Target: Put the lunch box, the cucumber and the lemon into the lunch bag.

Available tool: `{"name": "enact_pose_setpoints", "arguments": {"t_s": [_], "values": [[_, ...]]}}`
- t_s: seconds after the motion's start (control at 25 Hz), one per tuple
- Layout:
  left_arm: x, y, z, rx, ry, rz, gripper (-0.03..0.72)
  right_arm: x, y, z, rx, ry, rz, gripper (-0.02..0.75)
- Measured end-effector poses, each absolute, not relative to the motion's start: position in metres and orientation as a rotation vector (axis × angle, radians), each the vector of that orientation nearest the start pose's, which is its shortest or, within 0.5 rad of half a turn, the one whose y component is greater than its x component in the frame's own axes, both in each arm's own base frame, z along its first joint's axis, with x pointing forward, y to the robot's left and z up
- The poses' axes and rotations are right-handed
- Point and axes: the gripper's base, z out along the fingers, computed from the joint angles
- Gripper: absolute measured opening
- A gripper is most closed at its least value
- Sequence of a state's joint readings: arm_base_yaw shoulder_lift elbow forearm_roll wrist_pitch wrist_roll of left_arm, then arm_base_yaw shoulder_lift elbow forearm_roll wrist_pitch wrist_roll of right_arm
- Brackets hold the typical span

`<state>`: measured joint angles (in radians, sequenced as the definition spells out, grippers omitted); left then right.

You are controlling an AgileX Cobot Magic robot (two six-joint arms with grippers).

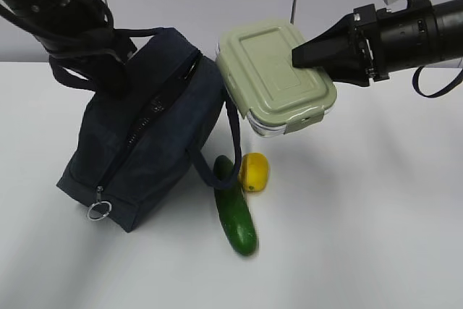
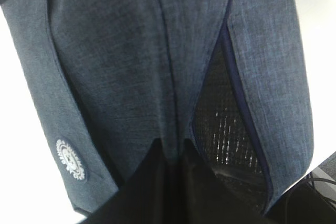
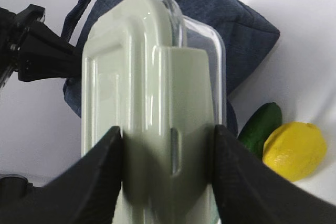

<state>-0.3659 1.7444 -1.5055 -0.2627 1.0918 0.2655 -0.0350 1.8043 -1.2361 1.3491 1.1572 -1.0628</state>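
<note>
The dark navy lunch bag stands on the white table, its zipper ring pull at the near end. My left gripper is shut on a fold of the bag's fabric at its far top edge, beside a gap showing dark mesh. My right gripper holds the lunch box by one long side, tilted in the air just right of the bag's top. In the right wrist view its fingers clamp the sage-green lid and clear wall. The cucumber and lemon lie side by side on the table under the box.
One loop handle hangs down the bag's right side, just above the cucumber's far end. The other handle loops by my left arm. White table spreads to the right and front.
</note>
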Motion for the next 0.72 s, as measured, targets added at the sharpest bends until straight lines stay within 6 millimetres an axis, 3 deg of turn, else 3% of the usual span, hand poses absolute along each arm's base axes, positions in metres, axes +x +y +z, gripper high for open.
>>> {"name": "enact_pose_setpoints", "arguments": {"t_s": [0.24, 0.52, 0.72], "values": [[0.331, -0.167, 0.296, 0.785, 2.664, -0.401, 0.0, 0.358, 0.086, 0.26, -0.45, 2.189, 1.357, 0.383], [0.329, -0.175, 0.299, 0.769, 2.652, -0.475, 0.0, 0.358, 0.088, 0.26, -0.452, 2.187, 1.365, 0.383], [0.331, -0.179, 0.315, 0.757, 2.607, -0.515, 0.0, 0.357, 0.089, 0.26, -0.454, 2.187, 1.366, 0.383]]}}
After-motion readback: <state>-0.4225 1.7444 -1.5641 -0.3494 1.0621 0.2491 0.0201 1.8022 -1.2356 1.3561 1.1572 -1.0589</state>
